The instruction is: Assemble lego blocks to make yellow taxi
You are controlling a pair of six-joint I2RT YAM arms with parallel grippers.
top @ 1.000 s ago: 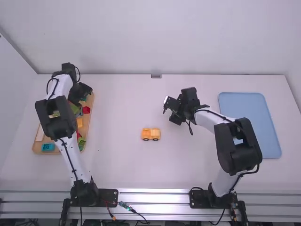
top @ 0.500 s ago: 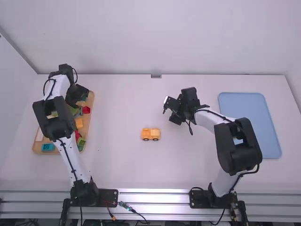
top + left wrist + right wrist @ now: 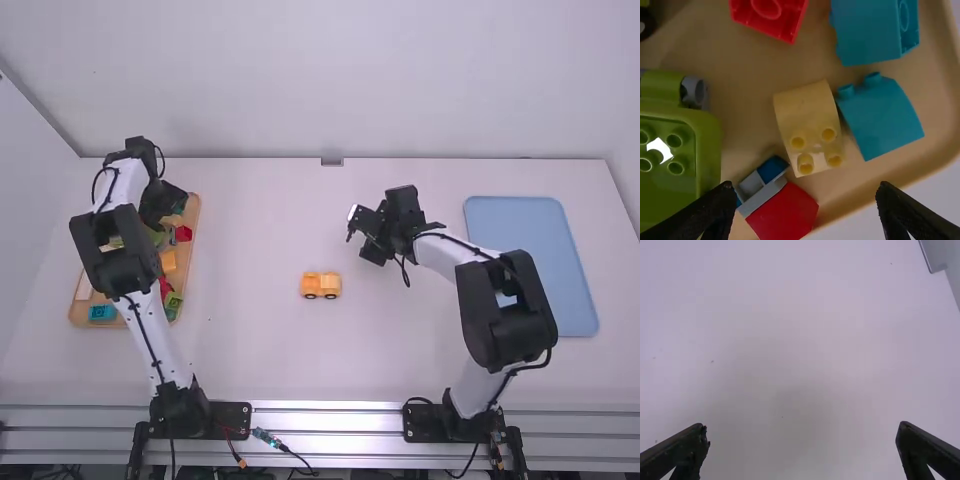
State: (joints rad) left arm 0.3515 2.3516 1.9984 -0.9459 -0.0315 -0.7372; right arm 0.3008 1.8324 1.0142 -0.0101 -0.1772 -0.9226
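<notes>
Left hand (image 3: 172,203) hung wide over tray (image 3: 191,255)

The yellow car (image 3: 321,285) stood on the bench (image 3: 260,220) between the arms, long axis left to right, its front unclear. In the tray, the yellow block (image 3: 809,122) pointed its studded end toward the blue-and-grey piece (image 3: 762,181). The right hand (image 3: 363,238) was wide too.

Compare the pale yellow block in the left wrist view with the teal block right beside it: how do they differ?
The pale yellow block shows four round studs; the teal block shows two. The pale yellow block's studs face the camera, while the teal block's jut out from one edge. Both lie in the tan tray.
</notes>
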